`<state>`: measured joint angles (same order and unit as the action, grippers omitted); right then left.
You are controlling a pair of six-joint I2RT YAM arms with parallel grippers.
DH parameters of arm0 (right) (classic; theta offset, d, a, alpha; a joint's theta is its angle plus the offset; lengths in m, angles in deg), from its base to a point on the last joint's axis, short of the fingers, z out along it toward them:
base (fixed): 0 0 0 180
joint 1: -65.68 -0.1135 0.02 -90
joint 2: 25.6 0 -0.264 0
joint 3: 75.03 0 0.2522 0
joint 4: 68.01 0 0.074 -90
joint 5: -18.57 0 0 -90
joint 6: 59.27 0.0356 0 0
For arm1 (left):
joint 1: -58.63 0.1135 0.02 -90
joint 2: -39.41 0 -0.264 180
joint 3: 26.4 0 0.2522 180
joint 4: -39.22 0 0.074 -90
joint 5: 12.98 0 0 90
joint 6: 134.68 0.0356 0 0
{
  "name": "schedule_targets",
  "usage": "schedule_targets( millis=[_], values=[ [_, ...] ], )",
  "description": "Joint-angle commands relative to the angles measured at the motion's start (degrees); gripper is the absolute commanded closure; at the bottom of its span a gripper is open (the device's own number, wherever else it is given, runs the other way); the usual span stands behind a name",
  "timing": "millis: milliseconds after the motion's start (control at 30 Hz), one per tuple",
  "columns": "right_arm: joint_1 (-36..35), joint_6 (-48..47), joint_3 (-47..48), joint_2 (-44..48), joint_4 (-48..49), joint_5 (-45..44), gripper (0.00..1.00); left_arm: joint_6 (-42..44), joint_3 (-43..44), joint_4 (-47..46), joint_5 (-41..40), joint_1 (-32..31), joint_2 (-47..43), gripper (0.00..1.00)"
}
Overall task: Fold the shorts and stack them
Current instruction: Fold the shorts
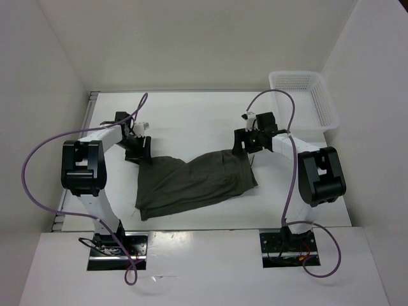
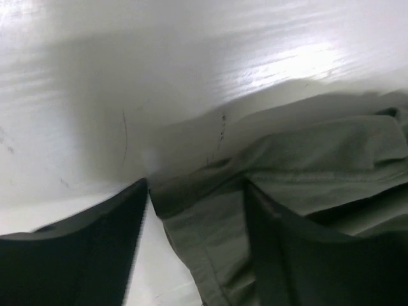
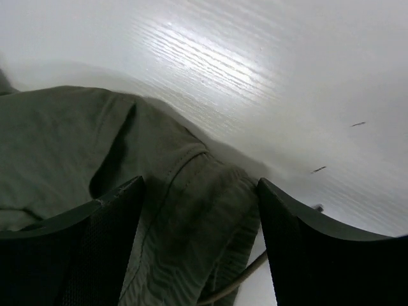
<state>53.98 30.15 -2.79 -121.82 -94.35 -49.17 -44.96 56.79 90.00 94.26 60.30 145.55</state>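
The dark olive-green shorts (image 1: pixel 191 182) lie spread across the middle of the white table. My left gripper (image 1: pixel 138 152) is at their far left corner; in the left wrist view it (image 2: pixel 196 245) is open, with a hemmed corner of the shorts (image 2: pixel 210 248) between the jaws. My right gripper (image 1: pixel 245 145) is at their far right corner; in the right wrist view it (image 3: pixel 199 245) is open astride the gathered waistband corner (image 3: pixel 204 229). A thin drawstring (image 3: pixel 239 284) shows below the waistband.
A white plastic mesh basket (image 1: pixel 305 99) stands at the far right corner of the table (image 1: pixel 191 121). White walls close in the table on the left, back and right. Purple cables loop over both arms.
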Motion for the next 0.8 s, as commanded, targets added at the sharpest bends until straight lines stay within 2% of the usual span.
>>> schedule_targets(
  millis=[0,33,133,167,233,267,300,367,500,600,667,700,733,767],
  values=[
    [-1.22,3.64,1.90,-2.56,2.48,-0.55,0.24,0.27,2.38,-1.59,4.56,0.26,2.66,0.35],
    [-1.22,3.66,1.90,-3.78,1.95,-1.34,0.26,0.27,2.90,-1.59,5.17,0.26,3.70,0.41],
    [-1.22,3.13,3.65,-5.10,1.33,-1.34,0.43,0.27,2.91,-1.59,7.02,0.26,5.29,0.62],
    [-1.22,3.13,4.27,-5.98,1.33,-1.34,0.57,0.27,3.51,-1.07,7.72,0.26,5.30,0.77],
    [-1.22,5.66,6.54,-6.69,2.02,-1.34,0.75,0.27,4.13,-1.07,9.22,0.26,6.78,0.90],
    [-1.22,6.72,7.52,-7.30,2.64,-1.87,0.82,0.27,5.01,-1.07,9.74,1.13,6.79,0.95],
    [-1.22,7.78,8.66,-7.31,3.43,-3.96,0.94,0.27,5.80,-1.07,9.14,2.88,7.40,1.00],
    [-1.22,10.24,12.79,-8.71,4.67,-8.00,1.00,0.27,9.64,-1.85,8.00,6.56,8.02,1.00],
    [-0.69,10.77,18.33,-11.00,4.67,-13.54,1.00,0.27,17.90,-3.26,5.71,10.27,10.12,1.00],
    [-0.69,11.30,18.34,-11.62,5.20,-14.18,1.00,0.27,22.40,-3.79,5.09,10.28,11.71,1.00],
    [-0.69,11.83,17.64,-11.62,5.72,-14.18,0.96,0.27,23.64,-4.31,4.48,10.28,12.32,1.00],
    [-0.69,12.53,17.64,-11.62,6.33,-14.18,0.88,0.27,24.17,-4.32,3.95,10.28,13.11,1.00],
    [-0.69,12.53,17.03,-11.01,6.34,-14.18,0.72,0.27,25.05,-4.32,3.95,10.28,13.12,0.99],
    [-0.69,11.14,17.02,-11.00,6.95,-14.18,0.48,0.27,25.58,-4.32,3.95,10.28,13.99,0.94]
  ],
)
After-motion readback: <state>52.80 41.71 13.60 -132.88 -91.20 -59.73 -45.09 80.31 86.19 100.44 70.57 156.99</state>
